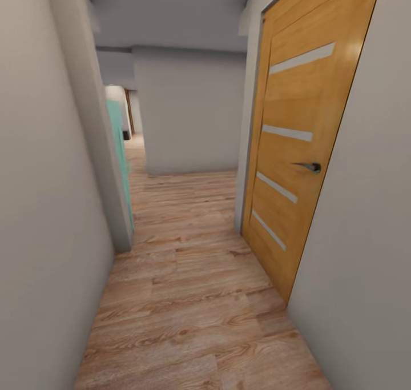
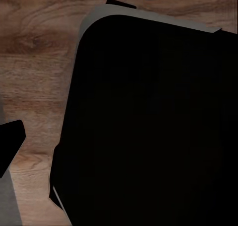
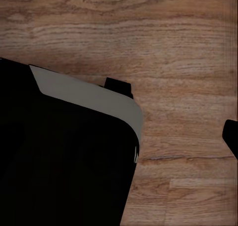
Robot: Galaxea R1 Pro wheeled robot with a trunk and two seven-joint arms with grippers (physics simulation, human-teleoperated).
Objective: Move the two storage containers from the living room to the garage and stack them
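Note:
The two storage containers are out of view, and so is the garage. I am in a narrow corridor with a light wood plank floor. In the left wrist view a dark fingertip sits at the picture's edge over the planks, far off centre, with nothing held. A dark fingertip stands the same way at the edge of the right wrist view, also with nothing in it. Both wrist cameras look down on my black base.
A wooden door with pale stripes and a dark handle is close on the right. A white wall runs along the left, with a teal panel past its corner. A white wall closes the corridor ahead, and a passage leads on to its left.

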